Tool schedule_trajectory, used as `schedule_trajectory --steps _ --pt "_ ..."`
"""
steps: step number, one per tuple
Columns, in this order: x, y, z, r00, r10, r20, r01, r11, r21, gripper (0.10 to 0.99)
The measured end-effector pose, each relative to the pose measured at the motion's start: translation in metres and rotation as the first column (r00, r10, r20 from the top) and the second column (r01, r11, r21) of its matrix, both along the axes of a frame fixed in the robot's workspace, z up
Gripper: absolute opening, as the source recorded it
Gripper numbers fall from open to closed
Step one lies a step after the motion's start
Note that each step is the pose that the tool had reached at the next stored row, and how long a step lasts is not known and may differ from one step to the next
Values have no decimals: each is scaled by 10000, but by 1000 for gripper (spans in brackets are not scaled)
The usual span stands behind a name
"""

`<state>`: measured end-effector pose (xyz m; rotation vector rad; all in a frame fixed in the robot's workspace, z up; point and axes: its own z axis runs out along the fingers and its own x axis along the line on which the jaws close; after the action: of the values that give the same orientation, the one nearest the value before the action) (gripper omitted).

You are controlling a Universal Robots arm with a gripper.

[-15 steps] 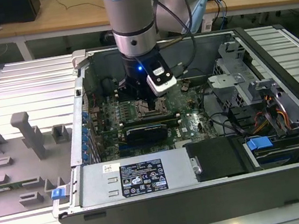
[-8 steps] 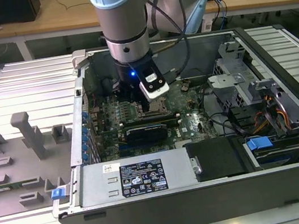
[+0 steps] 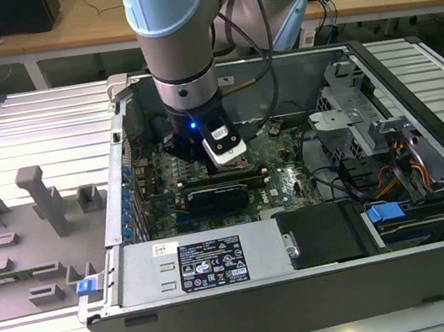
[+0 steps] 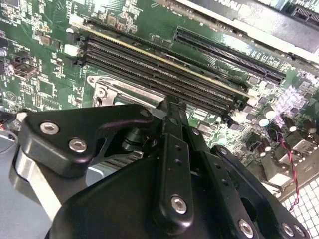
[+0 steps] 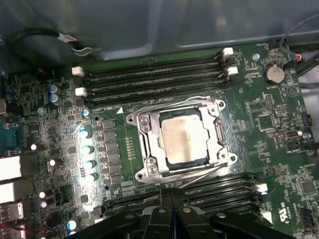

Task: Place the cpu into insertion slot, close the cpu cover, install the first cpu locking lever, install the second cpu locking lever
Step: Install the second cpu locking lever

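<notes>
cpu [image 5: 183,141] in its socket under the cpu cover [image 5: 152,144], memory slots [image 5: 154,79] on both sides

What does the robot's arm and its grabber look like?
The arm is a fat round tube, silver-grey with a pale blue cap at the joint, and black cables hang beside it. A tiny blue light glows near the wrist. The gripper is black, with chunky metal links and shiny silver screws.

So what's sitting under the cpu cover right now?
The cpu shows through the open middle of the cpu cover; its edges and the socket beneath are hidden by the frame.
</notes>
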<state>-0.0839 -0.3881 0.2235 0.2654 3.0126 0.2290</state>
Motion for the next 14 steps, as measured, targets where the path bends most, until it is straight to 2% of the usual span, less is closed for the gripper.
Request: schedule_trajectory --steps 1,2,5,7,11,14 --pt "-10 -5 -8 10000 5 0 -5 9999 133 106" --pt "-28 -13 -20 10000 23 0 -23 9994 335 106" --pt "-52 -34 -59 10000 43 0 -43 9987 511 106" --pt "-62 -44 -84 10000 50 1 -50 9984 572 106" --pt "-109 -48 -146 10000 78 2 -78 9964 848 106" --pt "-129 -47 -192 10000 86 4 -86 9954 954 106"
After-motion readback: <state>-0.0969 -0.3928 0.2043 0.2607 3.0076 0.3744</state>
